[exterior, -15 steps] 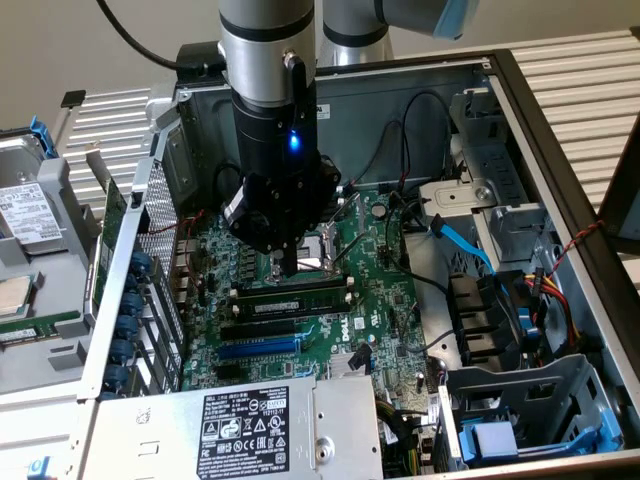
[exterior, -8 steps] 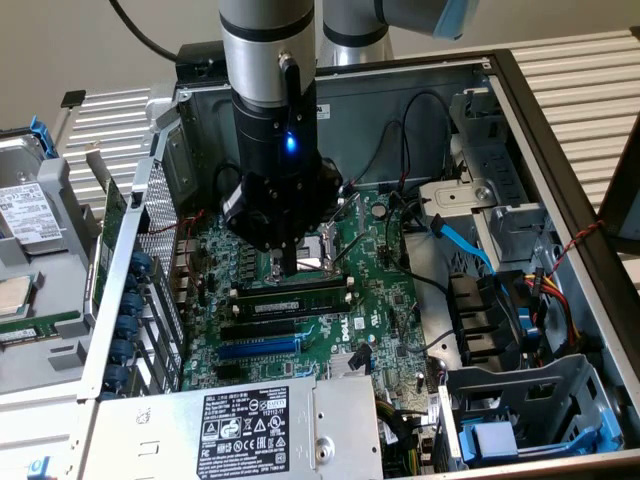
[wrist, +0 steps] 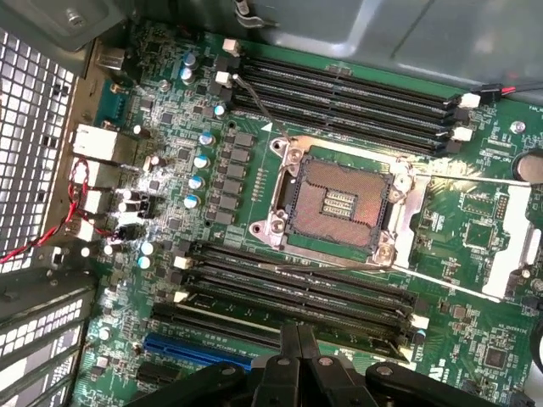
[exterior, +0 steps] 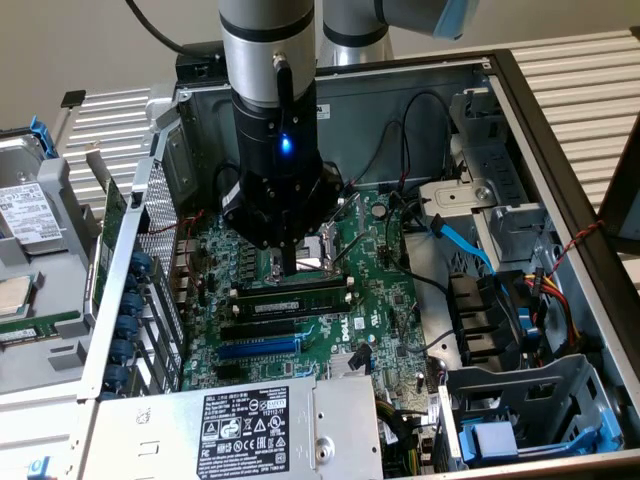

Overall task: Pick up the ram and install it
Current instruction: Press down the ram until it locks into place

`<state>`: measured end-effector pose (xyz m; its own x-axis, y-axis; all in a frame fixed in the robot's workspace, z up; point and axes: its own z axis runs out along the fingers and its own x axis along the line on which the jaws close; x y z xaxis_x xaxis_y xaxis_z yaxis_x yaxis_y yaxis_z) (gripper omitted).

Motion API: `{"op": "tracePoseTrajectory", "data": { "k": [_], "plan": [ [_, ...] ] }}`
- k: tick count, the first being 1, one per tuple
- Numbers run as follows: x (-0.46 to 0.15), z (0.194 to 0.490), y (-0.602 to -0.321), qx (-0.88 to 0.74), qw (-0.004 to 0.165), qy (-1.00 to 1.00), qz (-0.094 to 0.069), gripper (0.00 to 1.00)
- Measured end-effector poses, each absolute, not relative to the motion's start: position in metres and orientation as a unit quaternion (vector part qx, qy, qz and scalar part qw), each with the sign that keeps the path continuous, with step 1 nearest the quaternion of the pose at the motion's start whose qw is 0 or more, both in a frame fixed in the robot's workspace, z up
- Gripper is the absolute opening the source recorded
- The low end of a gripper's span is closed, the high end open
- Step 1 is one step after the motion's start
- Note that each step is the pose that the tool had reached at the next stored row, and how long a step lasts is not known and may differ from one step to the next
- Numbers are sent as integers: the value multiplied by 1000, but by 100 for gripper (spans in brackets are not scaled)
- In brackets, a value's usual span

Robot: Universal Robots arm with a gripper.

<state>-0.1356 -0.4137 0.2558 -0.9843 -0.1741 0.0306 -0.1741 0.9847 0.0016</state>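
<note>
Now gripper (wrist: 297, 352) clenched, empty, tips above ram (exterior: 300, 296) beside CPU socket (wrist: 339, 201); ram stiff, fragile, I'd grip edges.

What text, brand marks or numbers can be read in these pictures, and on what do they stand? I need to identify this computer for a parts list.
"DELL" in white print on the green motherboard, near its edge at the exterior view's right.
White label on the power supply: rows of print and symbols, too small to read.
Label on the hard drive: too blurred to read.
White print on the motherboard in the wrist view: unreadable.
</note>
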Motion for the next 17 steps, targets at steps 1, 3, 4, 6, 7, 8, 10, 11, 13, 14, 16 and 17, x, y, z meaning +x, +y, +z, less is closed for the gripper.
{"op": "tracePoseTrajectory", "data": {
  "k": [1,3,4,6,7,8,10,11,13,14,16,17],
  "plan": [
    [-136,256,-414,81,15,-997,0,11],
    [-136,256,-414,67,15,-998,0,11],
    [-136,256,-414,61,15,-998,0,11],
    [-136,256,-414,50,14,-999,0,11],
    [-136,256,-414,45,13,-999,0,11],
    [-136,256,-414,40,12,-999,0,11],
    [-136,256,-414,31,10,-999,0,11],
    [-136,256,-414,28,9,-1000,0,11],
    [-136,256,-414,23,5,-1000,0,11],
    [-136,256,-414,21,3,-1000,2,11],
    [-136,256,-414,18,-3,-1000,7,11],
    [-136,256,-414,17,-6,-1000,10,11]
  ]
}}
